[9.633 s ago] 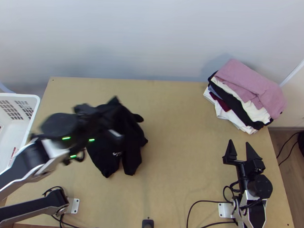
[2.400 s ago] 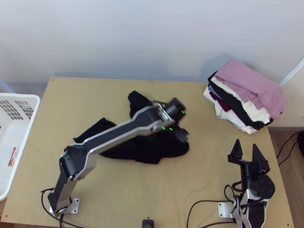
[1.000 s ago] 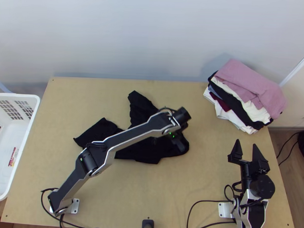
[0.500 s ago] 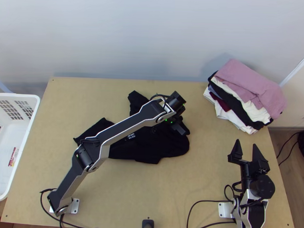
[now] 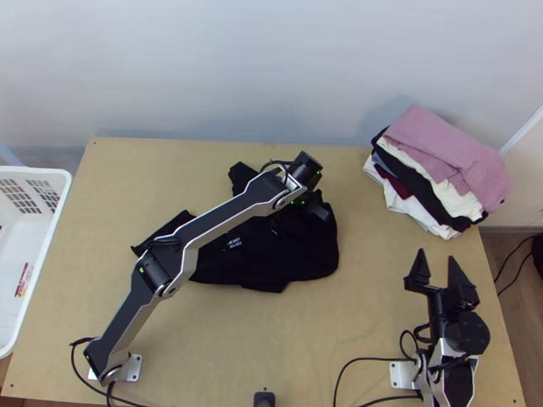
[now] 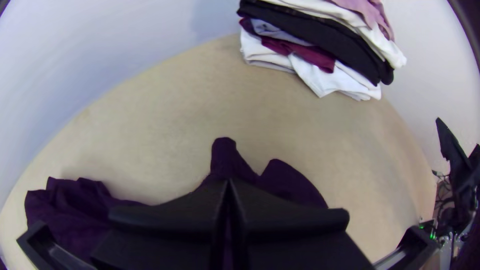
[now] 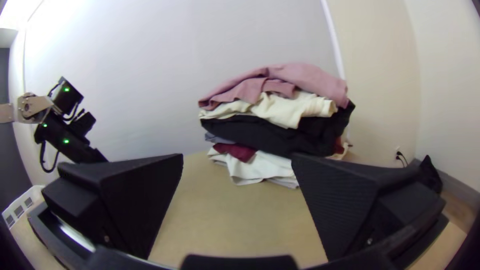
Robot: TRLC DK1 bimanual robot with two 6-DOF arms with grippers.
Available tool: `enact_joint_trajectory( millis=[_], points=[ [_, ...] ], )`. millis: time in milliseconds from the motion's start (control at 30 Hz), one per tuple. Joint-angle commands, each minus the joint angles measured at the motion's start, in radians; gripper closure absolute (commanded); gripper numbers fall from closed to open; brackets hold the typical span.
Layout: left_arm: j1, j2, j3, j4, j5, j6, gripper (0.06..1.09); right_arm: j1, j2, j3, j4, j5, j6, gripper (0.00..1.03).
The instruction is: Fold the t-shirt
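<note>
Top view puts the black t-shirt [image 5: 298, 251] just left of centre, partly beneath my left arm [image 5: 224, 220]. I have the left gripper [image 6: 228, 184] closed, apparently pinching a ridge of cloth, presumably to draw that side out before folding. My right gripper [image 5: 436, 255] sits lower right, fingers wide apart and empty, parked there, I'd judge, to give the other room. The shirt lies unevenly spread and rumpled, lobes jutting left and upward, small white print [image 5: 234, 243] facing up.
</note>
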Motion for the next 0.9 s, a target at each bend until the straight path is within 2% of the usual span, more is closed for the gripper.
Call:
enact_joint_trajectory(
  millis=[0, 133, 400, 567, 667, 733, 867],
  points=[
    [0.01, 0.051, 0.024, 0.038, -0.029, -0.044, 1.05, 0.052, 0.004, -0.004, -0.022, 0.011, 0.011, 0.05],
    [0.016, 0.08, 0.024, 0.087, -0.055, -0.06, 1.05, 0.055, 0.004, -0.004, -0.022, 0.011, 0.011, 0.05],
    [0.01, 0.1, 0.026, 0.082, -0.057, -0.065, 1.05, 0.061, 0.004, -0.004, -0.022, 0.011, 0.014, 0.05],
    [0.016, 0.099, 0.026, 0.067, -0.057, -0.067, 1.05, 0.182, 0.004, -0.004, -0.024, 0.01, -0.002, 0.05],
    [0.027, 0.093, 0.026, 0.048, -0.057, -0.067, 1.05, 0.182, 0.003, -0.004, -0.02, 0.01, -0.009, 0.05],
    [0.037, 0.09, 0.024, 0.035, -0.057, -0.065, 1.05, 0.174, 0.003, -0.002, -0.007, 0.01, 0.037, 0.05],
    [0.057, 0.074, 0.022, 0.01, -0.057, -0.065, 1.05, 0.185, 0.011, 0.018, -0.033, 0.008, 0.031, 0.05]
  ],
)
